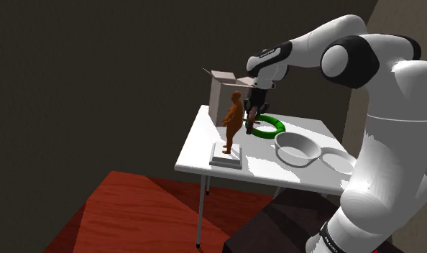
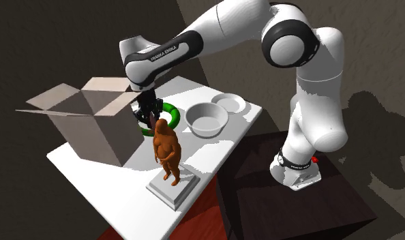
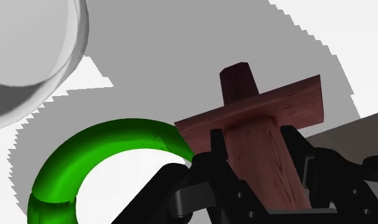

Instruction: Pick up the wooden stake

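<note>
Wrist view: my gripper clamps the wooden stake; grasp made, lifting clear of the tabletop likely remains.

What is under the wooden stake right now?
Shaded tabletop shows below the stake, which the claw clasps. The green ring lies beside it, not under. The patch straight beneath is covered by the stake.

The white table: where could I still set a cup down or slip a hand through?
Bare patches: the corner of the table between the open box and the statue, and the strip between the statue and the bowl. It is crowded around the green ring, where the gripper clasps the wooden stake close to the statue.
</note>
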